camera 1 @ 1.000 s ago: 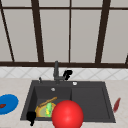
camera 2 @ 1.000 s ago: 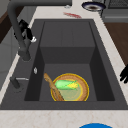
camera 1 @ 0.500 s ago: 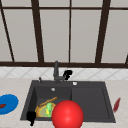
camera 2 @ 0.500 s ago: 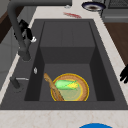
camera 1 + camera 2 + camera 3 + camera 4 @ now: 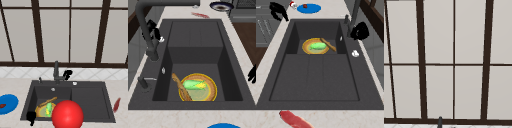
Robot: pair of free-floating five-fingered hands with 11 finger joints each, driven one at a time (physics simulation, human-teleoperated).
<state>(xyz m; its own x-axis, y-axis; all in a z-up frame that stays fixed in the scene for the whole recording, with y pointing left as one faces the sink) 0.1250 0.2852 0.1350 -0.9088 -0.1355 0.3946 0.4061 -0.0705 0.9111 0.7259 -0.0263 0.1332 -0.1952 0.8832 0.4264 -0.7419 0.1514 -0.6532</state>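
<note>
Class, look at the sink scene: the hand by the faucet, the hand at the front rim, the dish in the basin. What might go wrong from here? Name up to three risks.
1. The right hand sits right beside the faucet; a careless move might knock it.
2. The left hand hangs at the sink's front rim, so it may catch the edge when moving.
3. The wooden utensil leans on the yellow bowl holding a green vegetable; a nudge could tip it off.
</note>
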